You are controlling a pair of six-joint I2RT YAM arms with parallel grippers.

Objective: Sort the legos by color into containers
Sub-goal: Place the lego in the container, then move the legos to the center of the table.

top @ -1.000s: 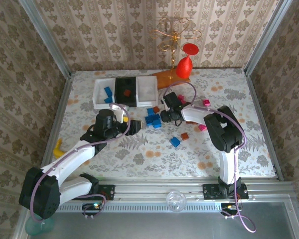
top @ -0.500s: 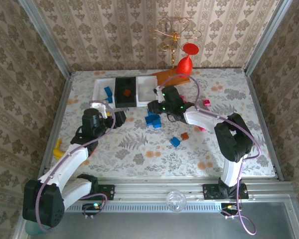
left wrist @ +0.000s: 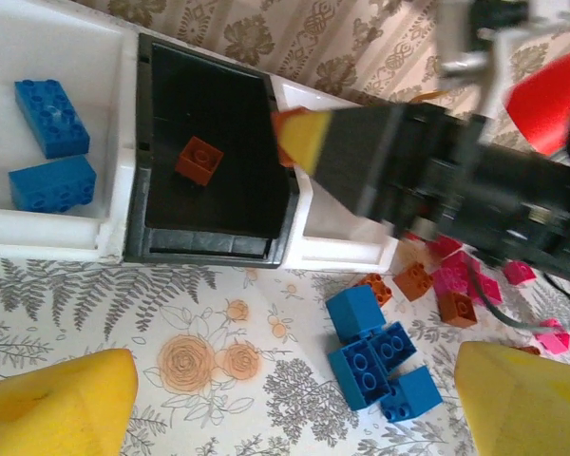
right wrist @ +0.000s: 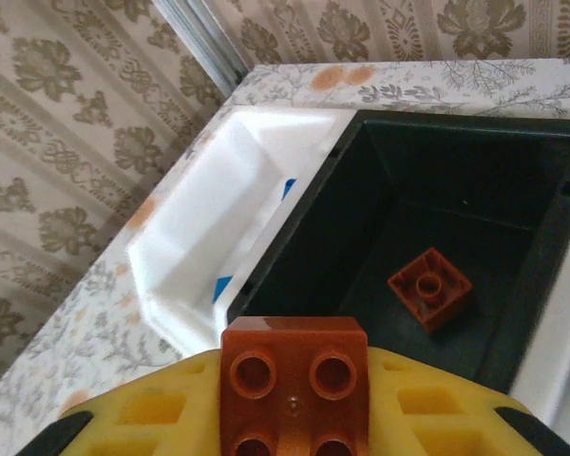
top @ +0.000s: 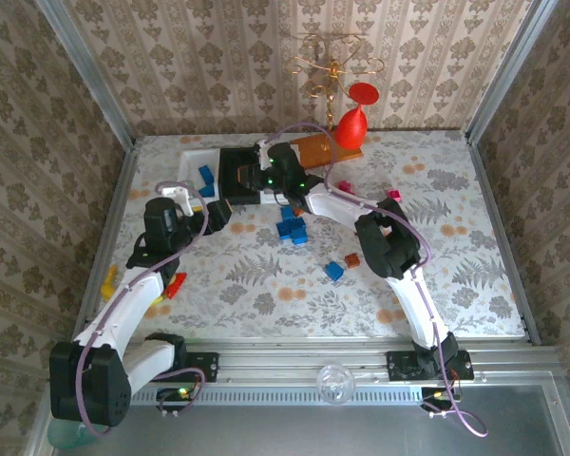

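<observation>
Right jaws, clamped on a brown brick [right wrist: 293,375], hover over the black bin [right wrist: 408,171] holding one; left jaws gape empty, many unsorted legos [left wrist: 353,312] ahead.

Bright, even light, soft shadows; left wrist view blurred at upper right

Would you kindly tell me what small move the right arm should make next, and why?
Probably ease the right end effector slightly further over the black bin: it holds a brown brick near that bin's rim, and a matching brick already lies inside.
</observation>
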